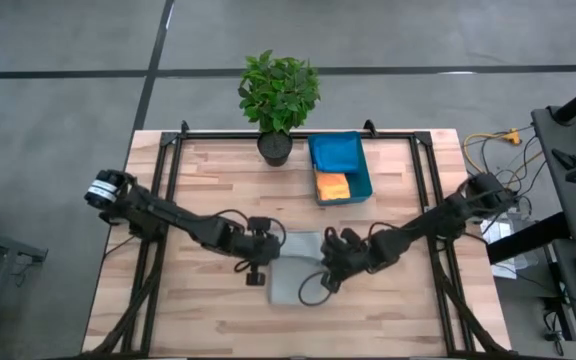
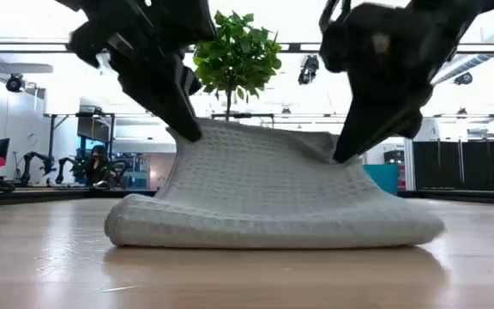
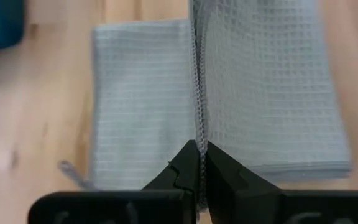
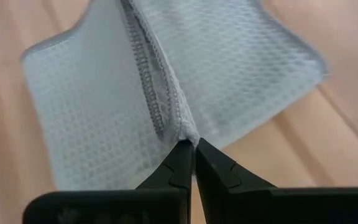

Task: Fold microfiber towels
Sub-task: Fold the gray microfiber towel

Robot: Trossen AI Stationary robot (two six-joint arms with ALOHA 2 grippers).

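A pale grey waffle-weave towel [image 1: 298, 282] lies on the wooden table between both arms. Its lower layers rest flat [image 2: 273, 227], and its near part rises in a sheet [image 2: 264, 163]. My left gripper [image 1: 268, 246] is shut on that raised edge at its left end, and my right gripper [image 1: 330, 250] is shut on it at its right end. An orange towel [image 1: 332, 186] and a blue towel [image 1: 336, 152] lie in the teal bin [image 1: 366, 172]. My left gripper pinches the towel's stitched hem [image 3: 198, 134] between its two fingers, slanting down from the table's left. The hem runs up away from the fingers, and the cloth below it lies on the table. My right gripper pinches the hemmed edge at a corner [image 4: 185, 132] between its two fingers, slanting down from the table's right. The cloth fans out from the pinch, lifted there, with the rest lying on the table.
A potted plant [image 1: 278, 95] stands at the table's far edge, with the teal bin just right of it. A black frame rail [image 1: 168, 170] runs along the left, right and far sides. Bare wood [image 1: 298, 330] lies near the front edge.
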